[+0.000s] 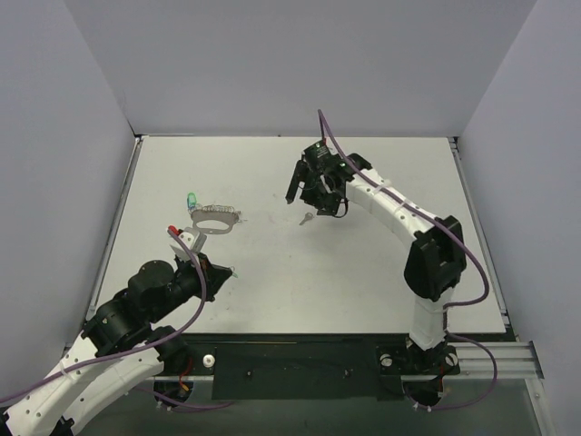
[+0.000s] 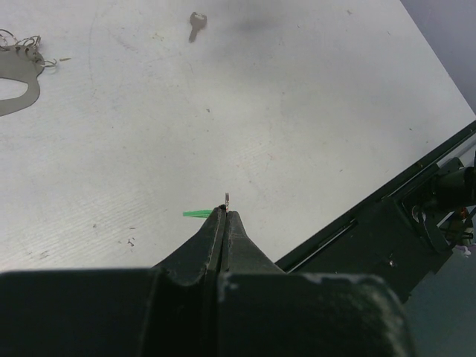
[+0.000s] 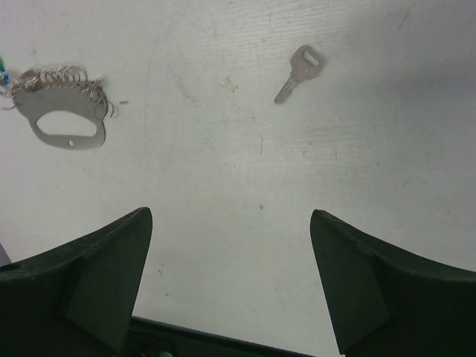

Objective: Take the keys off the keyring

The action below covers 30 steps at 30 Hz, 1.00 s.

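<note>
The keyring (image 1: 216,218) lies flat at the table's left middle, a thin silvery loop with a jagged upper edge. It also shows in the right wrist view (image 3: 63,111) and at the left edge of the left wrist view (image 2: 15,74). One green-headed key (image 1: 192,199) lies at its far-left end. My left gripper (image 1: 227,271) is near the keyring's front, shut on a tiny key. A green sliver (image 2: 197,213) and a silver tip (image 2: 226,199) stick out of the jaws. My right gripper (image 3: 230,223) is open and empty above the table's middle (image 1: 304,193).
A loose plain silver key (image 1: 307,219) lies on the table just in front of my right gripper; it also shows in the right wrist view (image 3: 301,71) and the left wrist view (image 2: 195,24). The table's black front edge (image 2: 387,201) runs near my left gripper.
</note>
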Each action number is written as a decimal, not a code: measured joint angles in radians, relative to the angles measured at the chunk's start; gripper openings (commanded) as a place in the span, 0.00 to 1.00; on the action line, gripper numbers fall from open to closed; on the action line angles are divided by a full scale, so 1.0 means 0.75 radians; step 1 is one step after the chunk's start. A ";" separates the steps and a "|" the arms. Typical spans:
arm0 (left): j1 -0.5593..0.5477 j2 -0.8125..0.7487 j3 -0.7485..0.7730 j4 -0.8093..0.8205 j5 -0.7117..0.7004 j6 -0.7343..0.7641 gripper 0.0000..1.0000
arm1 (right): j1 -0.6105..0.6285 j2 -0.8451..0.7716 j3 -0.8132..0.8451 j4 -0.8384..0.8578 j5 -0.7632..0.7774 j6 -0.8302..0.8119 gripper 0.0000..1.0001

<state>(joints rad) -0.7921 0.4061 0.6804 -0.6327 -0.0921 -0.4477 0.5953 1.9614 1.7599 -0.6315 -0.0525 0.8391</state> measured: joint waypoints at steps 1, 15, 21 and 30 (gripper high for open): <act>0.000 0.000 0.000 0.000 -0.002 0.000 0.00 | 0.019 -0.061 -0.049 0.024 0.011 -0.009 0.82; 0.008 0.180 -0.011 0.055 -0.118 -0.026 0.00 | 0.294 -1.074 -0.893 0.336 0.227 0.047 0.85; 0.021 0.433 -0.018 0.228 -0.164 -0.041 0.00 | 0.228 -1.206 -1.152 0.502 0.216 0.114 0.86; 0.175 0.849 0.180 0.399 -0.141 -0.021 0.00 | 0.198 -1.215 -1.169 0.634 0.154 0.138 0.86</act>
<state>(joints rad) -0.6605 1.0431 0.8150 -0.3336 -0.1982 -0.4633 0.7437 1.0504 0.8833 -0.1558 0.0631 0.9424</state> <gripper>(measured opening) 0.017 0.854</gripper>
